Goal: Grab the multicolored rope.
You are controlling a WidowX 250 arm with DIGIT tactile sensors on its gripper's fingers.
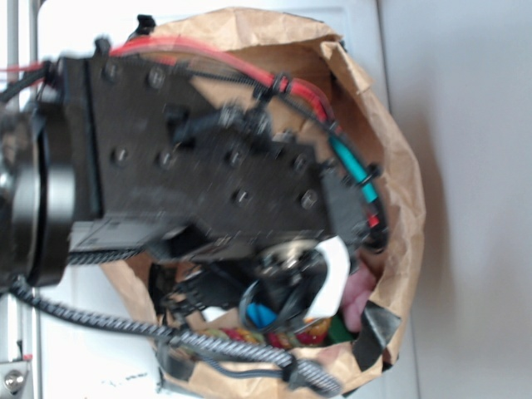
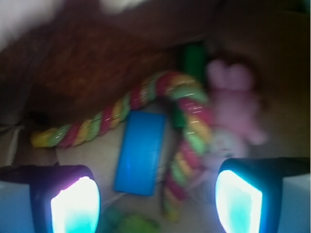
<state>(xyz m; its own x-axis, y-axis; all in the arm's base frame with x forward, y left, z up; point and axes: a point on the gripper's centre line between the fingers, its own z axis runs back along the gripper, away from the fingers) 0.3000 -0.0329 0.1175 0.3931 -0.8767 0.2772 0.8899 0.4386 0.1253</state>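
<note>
Hovering inside the bag (image 1: 399, 166), the end effector (image 2: 155, 194) is released and empty; the rope (image 2: 187, 92) arches mid-frame above a blue block (image 2: 141, 153). Approach step: next, descend and straddle a strand.

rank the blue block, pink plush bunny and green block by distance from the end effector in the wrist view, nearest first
1. Flat blue rectangular block: just ahead of the open end effector, left of centre.
2. Fuzzy pink plush bunny: farther back, on the right.
3. Dark green upright block: farthest, beyond the multicolored rope arch.
</note>
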